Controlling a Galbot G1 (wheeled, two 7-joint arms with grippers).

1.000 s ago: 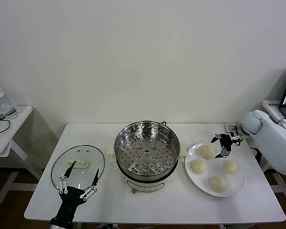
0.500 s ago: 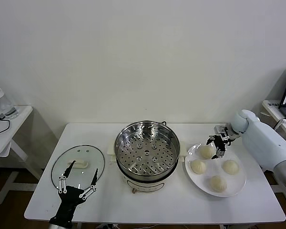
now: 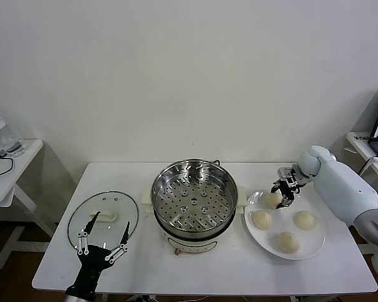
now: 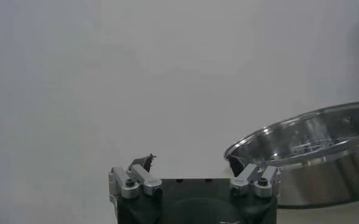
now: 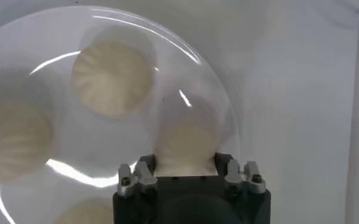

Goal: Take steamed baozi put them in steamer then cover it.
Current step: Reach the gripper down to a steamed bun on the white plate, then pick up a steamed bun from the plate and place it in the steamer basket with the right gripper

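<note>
The right arm reaches in from the side, its right gripper spread open over the rear bun on the white plate, fingers either side of it. Three more buns lie there. The steamer stands empty mid-table. The left gripper waits open near the glass lid.

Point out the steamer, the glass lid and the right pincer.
steamer (image 3: 194,202), head view, perforated tray inside.
glass lid (image 3: 103,217), head view, near its white handle.
right pincer (image 3: 282,195), head view, between its fingertips above the rear bun.
</note>
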